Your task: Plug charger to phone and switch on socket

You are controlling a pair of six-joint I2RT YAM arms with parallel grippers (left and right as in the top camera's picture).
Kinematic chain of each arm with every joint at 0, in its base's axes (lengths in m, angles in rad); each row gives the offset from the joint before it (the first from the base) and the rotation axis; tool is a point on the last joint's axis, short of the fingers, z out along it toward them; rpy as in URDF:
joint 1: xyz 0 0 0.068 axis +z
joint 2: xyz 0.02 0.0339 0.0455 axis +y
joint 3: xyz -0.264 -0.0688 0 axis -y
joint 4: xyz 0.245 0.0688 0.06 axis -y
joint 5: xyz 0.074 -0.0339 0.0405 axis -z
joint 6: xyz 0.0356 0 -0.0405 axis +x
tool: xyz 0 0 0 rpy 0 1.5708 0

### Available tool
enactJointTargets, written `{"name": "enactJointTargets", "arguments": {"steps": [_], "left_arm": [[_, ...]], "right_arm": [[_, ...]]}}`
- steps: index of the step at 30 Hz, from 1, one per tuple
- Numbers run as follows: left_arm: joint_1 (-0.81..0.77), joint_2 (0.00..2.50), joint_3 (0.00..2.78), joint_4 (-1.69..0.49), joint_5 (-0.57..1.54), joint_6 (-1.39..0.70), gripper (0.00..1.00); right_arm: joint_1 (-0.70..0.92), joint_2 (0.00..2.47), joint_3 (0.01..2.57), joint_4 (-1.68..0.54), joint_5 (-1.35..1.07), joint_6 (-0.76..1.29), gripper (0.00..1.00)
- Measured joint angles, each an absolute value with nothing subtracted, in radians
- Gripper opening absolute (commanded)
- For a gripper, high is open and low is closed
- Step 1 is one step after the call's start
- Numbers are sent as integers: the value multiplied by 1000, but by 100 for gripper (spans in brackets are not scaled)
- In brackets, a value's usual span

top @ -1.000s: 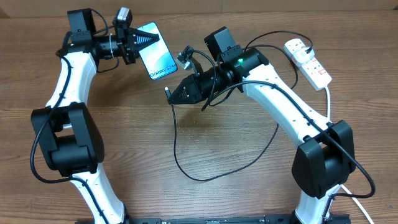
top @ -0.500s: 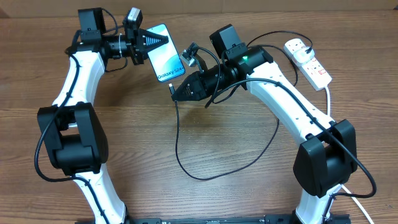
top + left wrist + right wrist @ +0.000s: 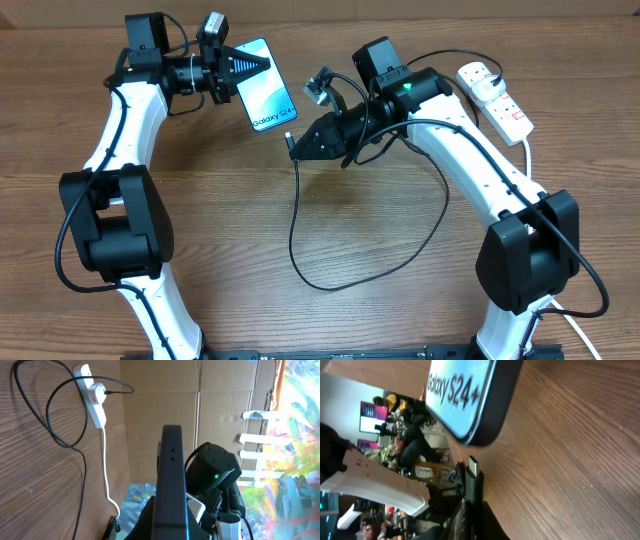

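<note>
The phone (image 3: 268, 95), with a blue screen and "Galaxy" text, is held off the table in my left gripper (image 3: 240, 72), which is shut on its upper end. The left wrist view shows its black edge (image 3: 171, 475) between the fingers of the left gripper (image 3: 170, 527). My right gripper (image 3: 300, 148) is shut on the charger's connector (image 3: 291, 143). In the right wrist view the connector tip (image 3: 473, 467) sits just below the phone's bottom end (image 3: 465, 395), with a small gap, ahead of the right gripper (image 3: 475, 510). The black cable (image 3: 300, 250) loops over the table to the white socket (image 3: 495, 98).
The socket (image 3: 92, 397) lies at the far right of the wooden table, its thick white cord (image 3: 528, 160) running down the right side. The slack black cable (image 3: 55, 435) lies between the two arms. A cardboard wall stands behind the table.
My left gripper carried the phone a little to the right, then held still. My right gripper moved right with the connector, staying just under the phone's lower end.
</note>
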State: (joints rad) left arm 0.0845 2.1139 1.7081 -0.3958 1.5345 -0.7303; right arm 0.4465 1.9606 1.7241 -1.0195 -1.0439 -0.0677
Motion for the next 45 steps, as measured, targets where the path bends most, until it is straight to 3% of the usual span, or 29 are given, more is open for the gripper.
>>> {"name": "enactJointTargets", "arguments": {"steps": [45], "left_arm": [[32, 2114, 1708, -396, 1535, -703, 4]], "right_arm": [[445, 1961, 1773, -1060, -1054, -142, 4]]}}
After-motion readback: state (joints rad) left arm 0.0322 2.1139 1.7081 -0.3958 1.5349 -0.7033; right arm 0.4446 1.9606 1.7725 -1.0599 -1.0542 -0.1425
